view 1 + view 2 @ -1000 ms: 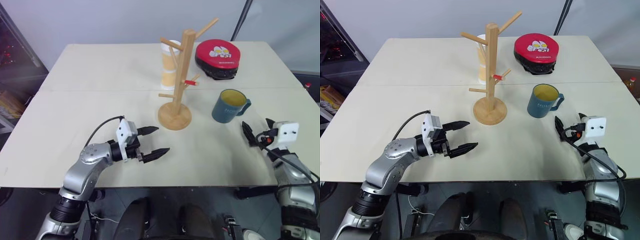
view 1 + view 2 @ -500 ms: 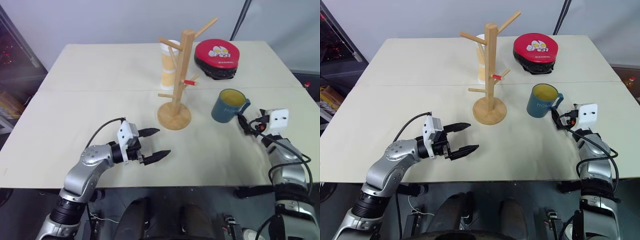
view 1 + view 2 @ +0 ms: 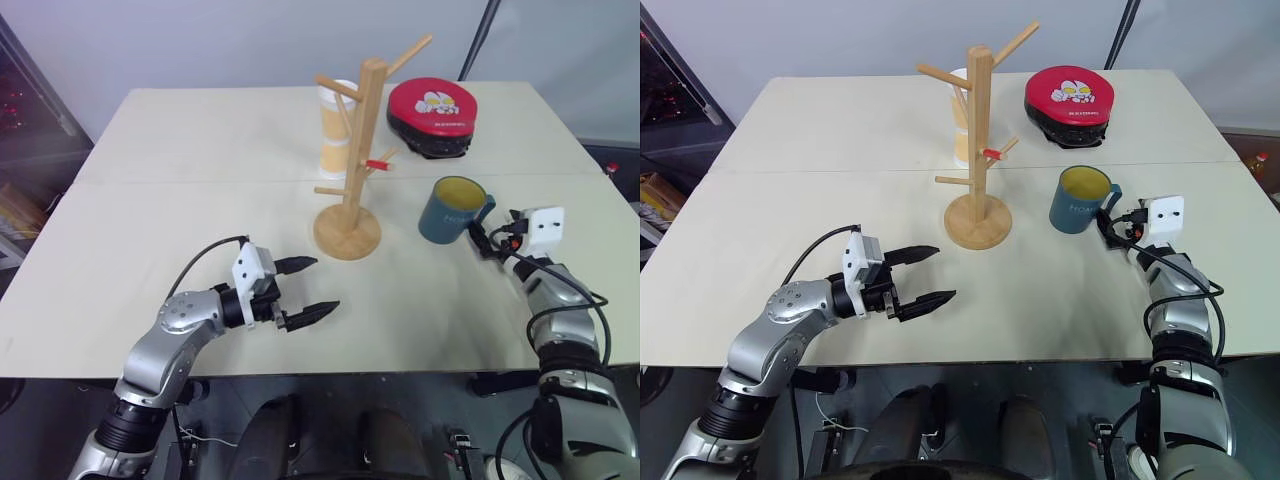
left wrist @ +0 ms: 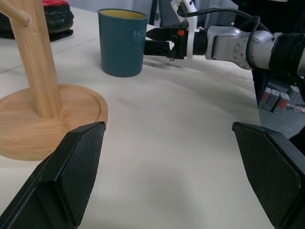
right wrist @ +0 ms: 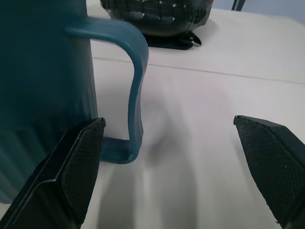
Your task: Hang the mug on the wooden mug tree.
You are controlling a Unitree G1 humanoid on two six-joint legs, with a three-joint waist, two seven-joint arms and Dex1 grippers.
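The dark teal mug (image 3: pixel 455 210) with a yellow inside stands upright on the table, right of the wooden mug tree (image 3: pixel 358 150), its handle (image 5: pixel 136 86) turned toward my right arm. My right gripper (image 3: pixel 479 238) is open and level at that handle. In the right wrist view the handle lies between its two fingers (image 5: pixel 76 162), which do not grip it. My left gripper (image 3: pixel 322 284) hovers open near the table's front edge, in front of the tree's round base (image 4: pixel 47 119). It holds nothing. The left wrist view also shows the mug (image 4: pixel 121 43) and the right gripper (image 4: pixel 159 40).
A tall cream-and-orange striped cup (image 3: pixel 338 130) stands just behind the mug tree. A red round pad on a black base (image 3: pixel 432 115) lies at the back right. The tree has angled pegs, one red-tipped (image 3: pixel 378 164), facing the mug's side.
My right gripper has moved a short way left over the table, from just right of the mug up to the mug's handle. The left arm and the mug have stayed where they were.
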